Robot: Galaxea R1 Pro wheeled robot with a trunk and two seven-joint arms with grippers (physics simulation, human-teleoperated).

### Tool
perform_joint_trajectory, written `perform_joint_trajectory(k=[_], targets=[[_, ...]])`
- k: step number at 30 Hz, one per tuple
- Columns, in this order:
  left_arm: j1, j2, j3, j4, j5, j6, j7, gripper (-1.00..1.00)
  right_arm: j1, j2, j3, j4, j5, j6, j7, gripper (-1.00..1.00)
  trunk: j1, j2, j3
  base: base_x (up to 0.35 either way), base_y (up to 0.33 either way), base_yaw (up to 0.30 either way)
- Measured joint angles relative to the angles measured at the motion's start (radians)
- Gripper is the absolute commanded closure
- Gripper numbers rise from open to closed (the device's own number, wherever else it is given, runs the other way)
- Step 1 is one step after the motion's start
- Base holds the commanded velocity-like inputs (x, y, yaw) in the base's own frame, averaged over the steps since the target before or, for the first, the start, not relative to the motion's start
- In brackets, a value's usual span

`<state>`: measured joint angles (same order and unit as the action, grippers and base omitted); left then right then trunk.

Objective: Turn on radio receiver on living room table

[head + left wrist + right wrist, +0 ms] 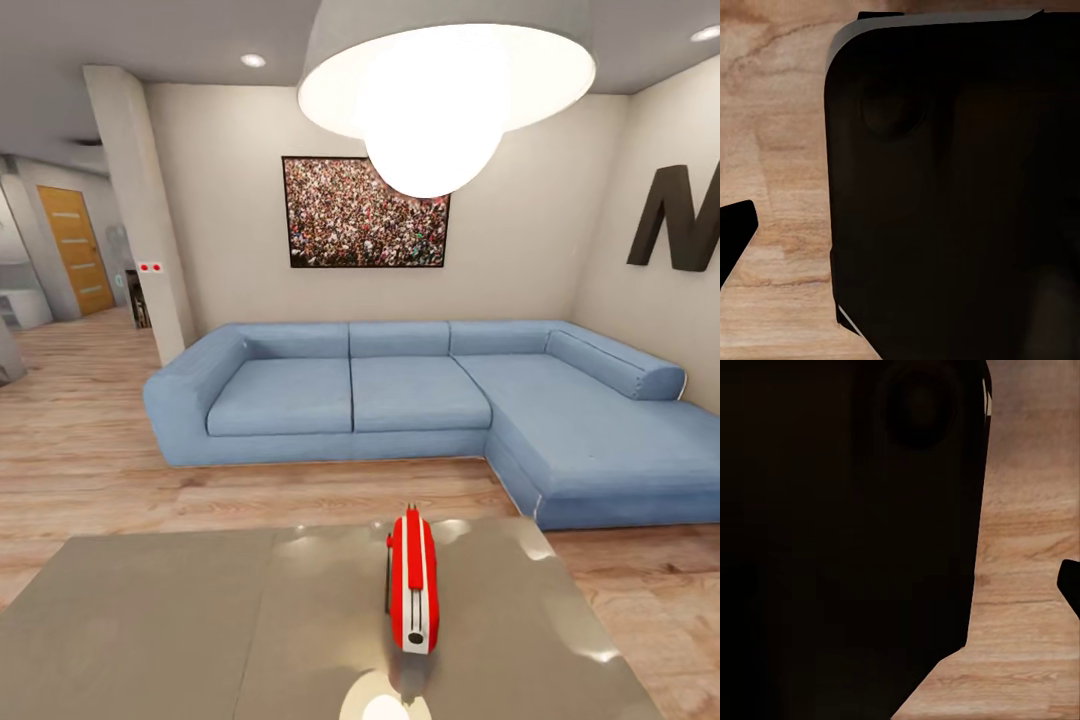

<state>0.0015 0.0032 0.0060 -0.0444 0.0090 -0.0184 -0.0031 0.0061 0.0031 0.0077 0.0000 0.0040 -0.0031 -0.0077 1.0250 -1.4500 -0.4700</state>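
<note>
The red radio receiver (412, 585) with white stripes stands on its long edge on the glossy grey table (180, 620), right of the table's middle, its white end panel facing me and its thin handle on its left side. In the left wrist view one black fingertip (735, 234) pokes in over the wood floor beside a dark part of my own body (960, 187). The right wrist view likewise shows a single black fingertip (1071, 585) next to a dark body panel (847, 532). The second finger of each gripper is hidden.
Beyond the table, across a strip of wood floor (300, 495), stands the blue L-shaped sofa (400, 395), its long arm along the right wall. A crowd picture (365, 212), a black letter N (685, 220), a hanging lamp (440, 90) and a pillar (140, 210) frame the room.
</note>
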Motion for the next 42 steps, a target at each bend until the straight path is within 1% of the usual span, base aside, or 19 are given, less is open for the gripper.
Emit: perform_joint_trajectory(k=[27,42], targets=[[0.000,-0.005,0.000,0.000,-0.003,0.000,0.000,-1.00,0.000,0.000,0.000,0.000,0.002,0.000,0.000,-1.00,0.000,0.000,0.000,0.003,0.000,0.000],[0.000,-0.005,0.000,0.000,-0.003,0.000,0.000,-1.00,0.000,0.000,-0.006,0.000,-0.007,0.002,0.000,-1.00,-0.057,0.105,0.047,0.000,0.000,0.000]])
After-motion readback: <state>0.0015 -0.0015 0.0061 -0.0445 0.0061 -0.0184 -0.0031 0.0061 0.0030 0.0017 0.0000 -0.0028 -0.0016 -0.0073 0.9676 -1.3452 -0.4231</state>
